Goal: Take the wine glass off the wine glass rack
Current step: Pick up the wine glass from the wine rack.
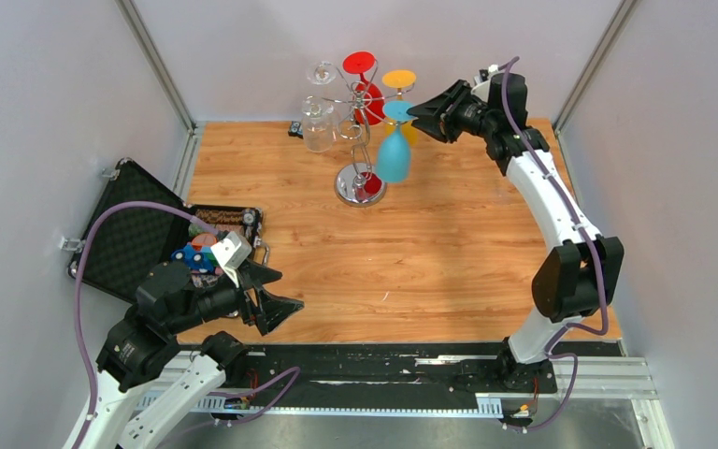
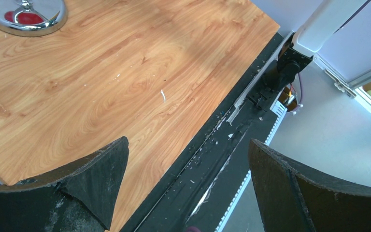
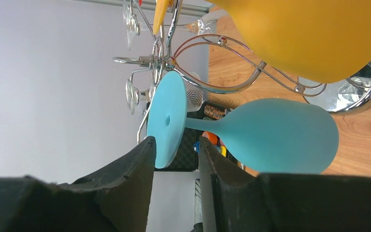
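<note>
The chrome wine glass rack [image 1: 359, 185] stands at the back of the wooden table, and its wire arms [image 3: 232, 88] also show in the right wrist view. A blue wine glass [image 1: 394, 154] hangs upside down from it, its bowl [image 3: 280, 135] pointing away from the foot. My right gripper [image 1: 418, 112] is at the top of the rack with its jaws [image 3: 176, 145] narrowed around the rim of the blue foot. One finger [image 3: 135, 169] touches the foot, while a gap remains at the other. My left gripper [image 1: 283, 297] stands wide open and empty near the table's front edge.
Red [image 1: 366, 94], yellow [image 1: 399, 84] and clear [image 1: 318, 122] glasses hang on the same rack; the yellow bowl [image 3: 314, 34] sits close above the blue glass. An open black case [image 1: 140, 238] with small items lies at the left. The rack's mirrored base [image 2: 26, 19] is seen from the left wrist.
</note>
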`<state>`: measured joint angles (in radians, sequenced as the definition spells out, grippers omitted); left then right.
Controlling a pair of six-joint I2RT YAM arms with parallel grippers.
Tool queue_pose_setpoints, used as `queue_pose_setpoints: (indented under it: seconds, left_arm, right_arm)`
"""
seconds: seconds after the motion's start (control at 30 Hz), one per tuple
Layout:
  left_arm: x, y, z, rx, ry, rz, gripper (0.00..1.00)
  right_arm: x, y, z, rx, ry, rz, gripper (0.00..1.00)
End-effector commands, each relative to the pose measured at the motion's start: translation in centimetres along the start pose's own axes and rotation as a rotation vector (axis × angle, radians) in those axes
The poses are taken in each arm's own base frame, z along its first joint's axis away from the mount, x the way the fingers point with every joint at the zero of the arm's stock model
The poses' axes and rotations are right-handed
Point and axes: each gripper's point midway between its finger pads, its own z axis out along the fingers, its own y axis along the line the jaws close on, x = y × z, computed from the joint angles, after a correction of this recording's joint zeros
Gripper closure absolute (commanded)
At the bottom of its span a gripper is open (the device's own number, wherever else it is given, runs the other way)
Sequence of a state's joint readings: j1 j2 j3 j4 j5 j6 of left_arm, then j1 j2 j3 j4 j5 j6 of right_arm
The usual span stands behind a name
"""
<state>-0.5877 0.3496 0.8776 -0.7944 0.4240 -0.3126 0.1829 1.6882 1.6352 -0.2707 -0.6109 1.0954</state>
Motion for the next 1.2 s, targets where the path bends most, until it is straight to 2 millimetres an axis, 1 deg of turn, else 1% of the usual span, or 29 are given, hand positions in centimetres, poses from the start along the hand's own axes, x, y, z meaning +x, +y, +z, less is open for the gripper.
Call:
queue_pose_setpoints:
  seconds: [0.0, 0.2, 0.6, 0.73, 1.17]
  left_arm:
    - [-0.4, -0.1, 0.0, 0.003, -0.022, 0.002, 0.0]
    - [-0.4, -0.1, 0.0, 0.004, -0.02, 0.002, 0.0]
    - [-0.4, -0.1, 0.1, 0.002, -0.021, 0.002, 0.0]
    - [-0.4, -0.1, 0.1, 0.003, -0.019, 0.002, 0.0]
    - [-0.4, -0.1, 0.0, 0.005, -0.022, 0.002, 0.0]
  right_arm:
    - [-1.0, 2.3, 0.3, -0.062, -0.028, -0.014, 0.65]
    - [-1.4, 2.7, 0.4, -0.072, -0.038, -0.016, 0.73]
    - [-1.4, 3.7, 0.1, -0.094, -0.043, -0.027, 0.92]
    - [-1.3, 4.0, -0.1, -0.101, -0.042, -0.03, 1.0]
    - [-0.9, 5.7, -1.4, -0.142, -0.048, -0.023, 1.0]
